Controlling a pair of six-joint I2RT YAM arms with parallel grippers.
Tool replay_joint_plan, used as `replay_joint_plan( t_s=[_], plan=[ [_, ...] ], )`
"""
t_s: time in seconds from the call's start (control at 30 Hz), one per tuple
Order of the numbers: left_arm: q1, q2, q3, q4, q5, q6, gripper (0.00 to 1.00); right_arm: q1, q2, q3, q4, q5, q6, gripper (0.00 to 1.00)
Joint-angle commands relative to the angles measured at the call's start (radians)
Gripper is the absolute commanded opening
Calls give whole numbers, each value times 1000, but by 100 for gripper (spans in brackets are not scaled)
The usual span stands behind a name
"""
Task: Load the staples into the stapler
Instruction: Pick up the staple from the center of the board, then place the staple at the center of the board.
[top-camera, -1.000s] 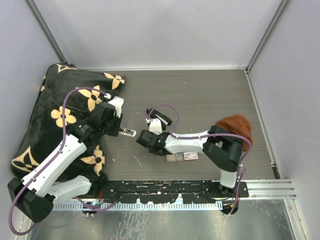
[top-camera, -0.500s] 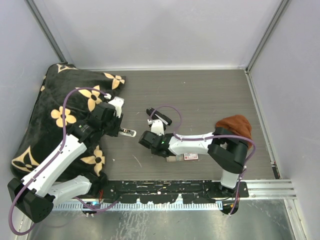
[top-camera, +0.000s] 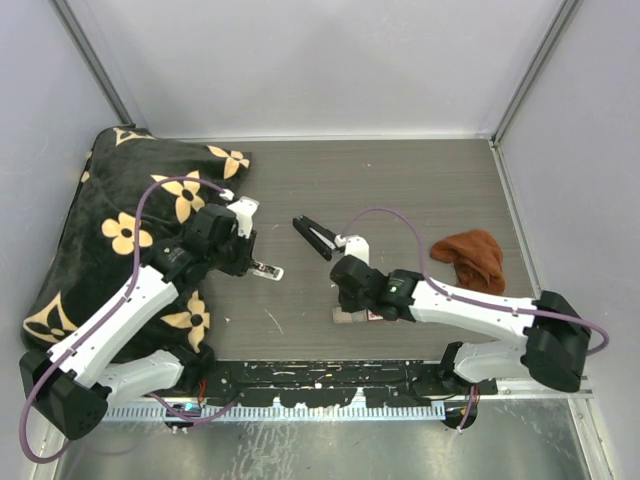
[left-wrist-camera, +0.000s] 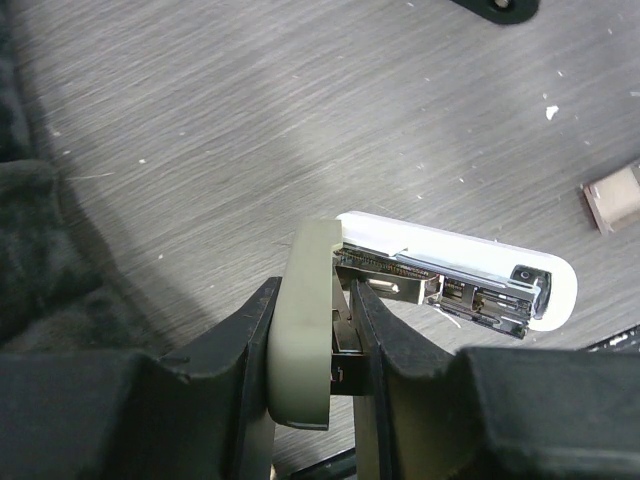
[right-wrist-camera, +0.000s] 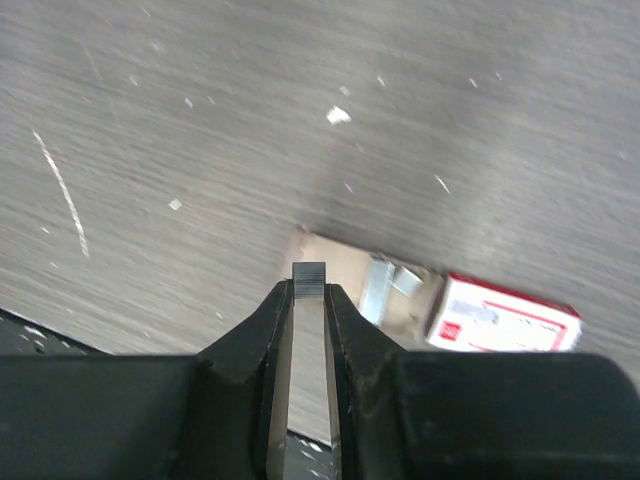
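My left gripper (left-wrist-camera: 312, 300) is shut on the stapler (left-wrist-camera: 450, 268), clamping its cream-green base while the white top stands swung open and the metal magazine (left-wrist-camera: 440, 292) lies bare. From above, the stapler (top-camera: 266, 270) hangs well above the table, left of centre, in the left gripper (top-camera: 247, 262). My right gripper (right-wrist-camera: 309, 290) is shut on the staples (right-wrist-camera: 309, 272), a short silvery strip sticking out past the fingertips. Below it lies the open cardboard tray (right-wrist-camera: 340, 258) with more staples (right-wrist-camera: 378, 285), and the red-and-white box (right-wrist-camera: 500, 322) beside it. The right gripper (top-camera: 345, 303) hovers over the tray.
A black flowered blanket (top-camera: 110, 230) covers the left side of the table. A brown cloth (top-camera: 470, 255) lies at the right. A black elongated object (top-camera: 315, 237) rests mid-table behind the right wrist. Grey walls close the table in on three sides.
The right arm has stretched out and its gripper has closed on a strip of staples, then risen and moved right. The left gripper has carried the stapler slightly right and nearer.
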Motion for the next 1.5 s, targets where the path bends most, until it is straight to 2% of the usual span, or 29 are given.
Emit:
replay_joint_plan(
  t_s=[0.0, 0.1, 0.27, 0.4, 0.67, 1.0, 1.13, 1.47],
  plan=[
    [-76, 39, 8, 63, 57, 3, 0, -50, -125, -58, -110, -75, -64, 17],
    [-139, 65, 8, 55, 18, 12, 0, -122, -146, -79, -190, -72, -56, 17],
    [-155, 94, 10, 53, 26, 10, 0, -165, -124, -97, -270, -70, -19, 17],
    [-155, 98, 9, 54, 23, 10, 0, -164, -91, -86, -340, 3, 17, 17],
    [-156, 107, 10, 53, 40, 5, 0, -163, 0, -55, -365, -52, 37, 17],
    [-155, 88, 10, 50, 45, 3, 0, -163, 146, 61, -569, -96, -2, 16],
    [-157, 72, 11, 50, 39, 3, 0, -160, 211, 76, -638, -171, -11, 16],
    [-156, 45, 9, 52, 66, -1, 0, -113, 311, 121, -767, -209, -28, 16]
  ],
)
